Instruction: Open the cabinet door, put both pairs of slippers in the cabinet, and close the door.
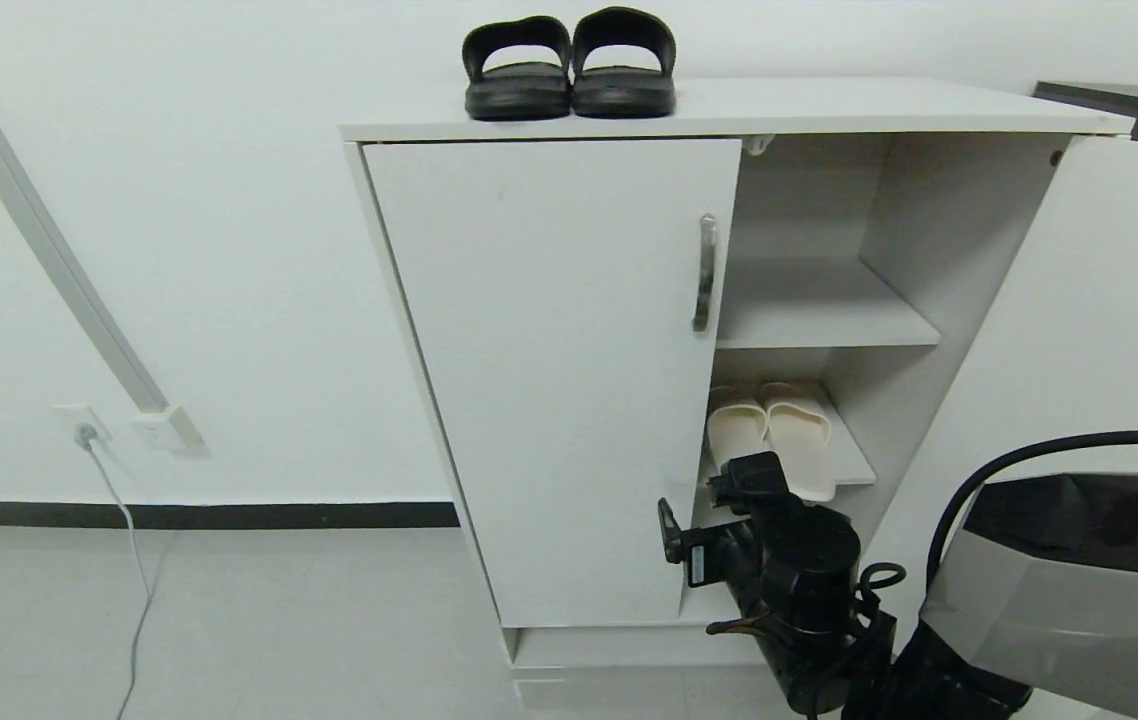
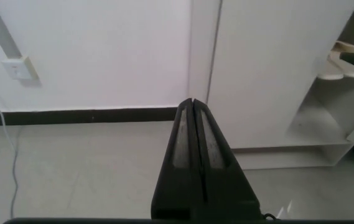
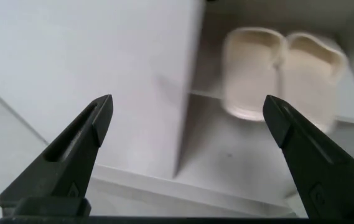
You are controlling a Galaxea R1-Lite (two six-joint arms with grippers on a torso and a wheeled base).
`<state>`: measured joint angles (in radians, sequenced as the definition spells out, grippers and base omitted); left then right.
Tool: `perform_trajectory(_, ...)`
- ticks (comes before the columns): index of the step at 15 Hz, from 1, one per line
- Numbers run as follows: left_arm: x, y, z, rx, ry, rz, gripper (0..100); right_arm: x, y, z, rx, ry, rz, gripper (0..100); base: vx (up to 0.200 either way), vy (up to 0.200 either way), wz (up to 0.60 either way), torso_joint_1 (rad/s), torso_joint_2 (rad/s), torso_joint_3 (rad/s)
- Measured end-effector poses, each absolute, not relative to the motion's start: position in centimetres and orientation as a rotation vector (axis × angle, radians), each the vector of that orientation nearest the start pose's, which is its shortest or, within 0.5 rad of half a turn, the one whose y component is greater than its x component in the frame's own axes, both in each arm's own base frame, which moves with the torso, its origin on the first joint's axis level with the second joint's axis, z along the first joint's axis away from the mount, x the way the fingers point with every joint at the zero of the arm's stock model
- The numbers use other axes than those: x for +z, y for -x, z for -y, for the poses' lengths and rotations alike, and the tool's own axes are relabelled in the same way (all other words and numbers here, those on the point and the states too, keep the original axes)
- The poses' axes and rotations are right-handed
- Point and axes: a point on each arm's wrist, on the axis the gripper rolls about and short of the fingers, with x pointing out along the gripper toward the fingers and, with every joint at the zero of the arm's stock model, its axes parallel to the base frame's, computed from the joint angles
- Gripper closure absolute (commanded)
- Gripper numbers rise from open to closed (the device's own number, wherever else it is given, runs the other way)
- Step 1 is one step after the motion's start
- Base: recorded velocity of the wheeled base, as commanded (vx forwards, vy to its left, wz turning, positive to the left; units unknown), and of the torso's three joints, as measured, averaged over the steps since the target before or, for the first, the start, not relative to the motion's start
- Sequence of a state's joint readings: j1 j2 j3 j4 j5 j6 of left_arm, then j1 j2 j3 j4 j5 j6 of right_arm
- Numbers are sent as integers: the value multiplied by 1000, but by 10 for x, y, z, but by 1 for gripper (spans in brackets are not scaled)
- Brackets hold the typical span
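A pair of black slippers (image 1: 569,65) stands on top of the white cabinet (image 1: 829,105). The cabinet's left door (image 1: 549,380) is closed and its right door (image 1: 1079,320) is swung open. A pair of cream slippers (image 1: 771,432) lies on the lower shelf, heels outward; the upper shelf (image 1: 819,305) is bare. My right gripper (image 1: 704,500) hangs open just in front of the lower shelf, apart from the cream slippers (image 3: 282,71), with nothing between its fingers (image 3: 83,140). My left gripper (image 2: 192,106) is shut on nothing, low over the floor left of the cabinet.
The left door's metal handle (image 1: 704,272) sits near its free edge. A wall socket with a grey cable (image 1: 124,520) and a slanted conduit (image 1: 39,230) are on the wall to the left. A dark tabletop (image 1: 1129,100) lies beyond the cabinet's right side. The tiled floor (image 1: 279,620) is open.
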<state>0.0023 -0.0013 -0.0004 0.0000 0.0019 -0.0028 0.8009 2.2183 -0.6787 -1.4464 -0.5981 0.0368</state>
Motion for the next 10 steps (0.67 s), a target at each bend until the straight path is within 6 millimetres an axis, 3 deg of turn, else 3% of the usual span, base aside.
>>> perform_trajectory(5,76,23,0,6,4,2,100,65,-257,-252,213,-1,-47,0,0,200,0,1,0,3)
perform_trajectory(10,76,23,0,9,9,3,100,70,-252,-249,234,13,2,0,0,0,0,0,0,0)
